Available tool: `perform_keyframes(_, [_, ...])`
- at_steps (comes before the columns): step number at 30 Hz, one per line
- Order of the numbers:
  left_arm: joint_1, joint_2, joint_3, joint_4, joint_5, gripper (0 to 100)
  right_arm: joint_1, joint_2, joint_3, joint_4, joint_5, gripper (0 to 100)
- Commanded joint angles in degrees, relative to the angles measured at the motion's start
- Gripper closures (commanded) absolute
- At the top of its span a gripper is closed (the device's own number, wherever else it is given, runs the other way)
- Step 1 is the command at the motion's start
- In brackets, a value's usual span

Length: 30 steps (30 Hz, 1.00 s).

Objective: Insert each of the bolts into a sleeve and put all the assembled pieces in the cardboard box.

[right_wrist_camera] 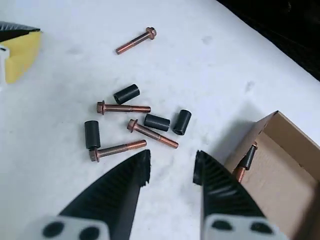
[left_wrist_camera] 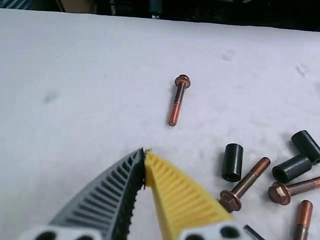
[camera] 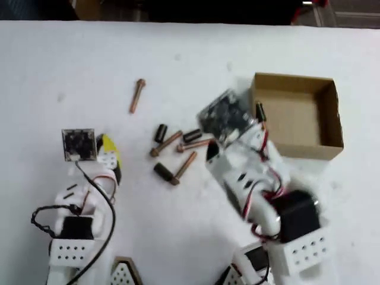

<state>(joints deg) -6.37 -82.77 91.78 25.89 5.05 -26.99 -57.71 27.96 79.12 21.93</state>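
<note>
Four bolts lie loose on the white table in the high view. A lone bolt sits apart toward the far side, and three more bolts are crowded together mid-table. Three black sleeves can be counted among them. One cardboard box stands open to the right of the cluster. The right arm is over the gap between cluster and box, and the left arm stands at the near left.

From the left wrist, the left gripper has its grey and yellow fingers pressed together at the tips with nothing between them. It hangs over bare table, near the lone bolt. Off to the side are three sleeves and three bolts, all separate.

From the right wrist, the right gripper has its two black fingers spread apart and is empty, above the table between the cluster and the cardboard box. This view gives the fullest count. There are four loose bolts and four loose sleeves. One assembled piece, a bolt through a sleeve, is at the box's near wall. I cannot tell whether it is fully inside.
</note>
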Motion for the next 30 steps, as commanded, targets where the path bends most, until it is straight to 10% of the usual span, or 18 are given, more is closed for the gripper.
perform_keyframes(1, [-2.68, -1.19, -1.41, -2.02, -0.62, 98, -2.95, -4.44, 9.76, -7.96, 0.79, 86.9])
perform_keyframes(11, [-4.44, -1.19, -1.14, -3.60, -0.44, 98, -10.59, 4.70, 25.23, -25.89, 1.05, 86.8])
perform_keyframes(30, [-8.31, -1.19, -1.14, -4.57, -0.62, 98, -14.81, 50.24, 0.18, -27.82, 5.54, 86.8])
